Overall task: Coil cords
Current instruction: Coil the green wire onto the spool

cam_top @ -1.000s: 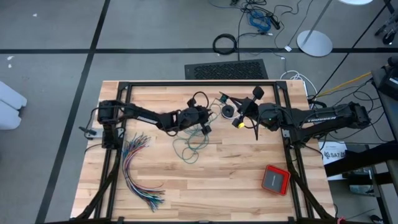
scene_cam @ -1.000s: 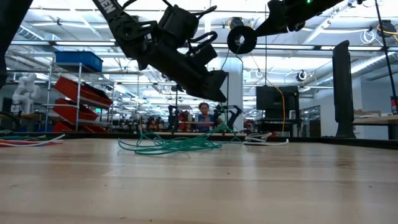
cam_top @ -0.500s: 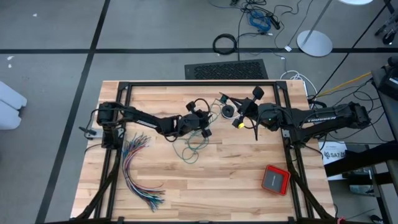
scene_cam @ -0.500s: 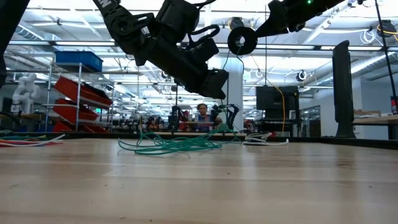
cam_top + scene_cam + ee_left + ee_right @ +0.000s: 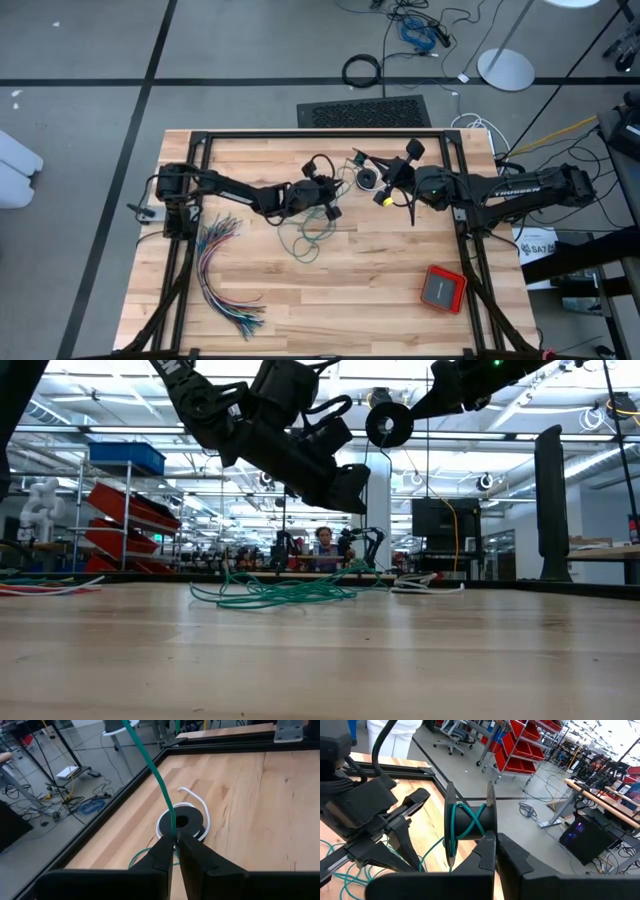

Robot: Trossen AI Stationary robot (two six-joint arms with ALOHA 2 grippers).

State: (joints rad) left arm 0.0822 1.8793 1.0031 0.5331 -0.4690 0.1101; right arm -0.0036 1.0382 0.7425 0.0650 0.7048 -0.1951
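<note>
1. The left gripper point(image 5: 174, 851) is hanging above the middle of the wooden table point(image 5: 350, 300). Its two dark fingers have just drawn together from a wider gap and are now pinching the teal-green cord point(image 5: 159, 780), which is running up and away from the fingertips.

2. Most of that teal-green cord point(image 5: 305, 238) is lying as a loose tangle on the table below this gripper and slightly to its near side. In the low view the tangle point(image 5: 285, 591) is resting flat on the wood.

3. The right gripper point(image 5: 491, 851) is raised just beside the left one, facing it. Its fingers are fully closed on a small black spool point(image 5: 470, 820) with a few teal turns already wound on it.

4. Beyond the left fingertips, a black and white coil point(image 5: 181, 821) with a short white tail is lying flat on the table.

5. A fanned bundle of many-coloured wires point(image 5: 222, 270) and a red box point(image 5: 442, 288) are lying well apart from both grippers, untouched.

6. Judged from this, the fresh pinch means the left gripper is ready to feed cord to the spool; most of the winding is not yet done.
</note>
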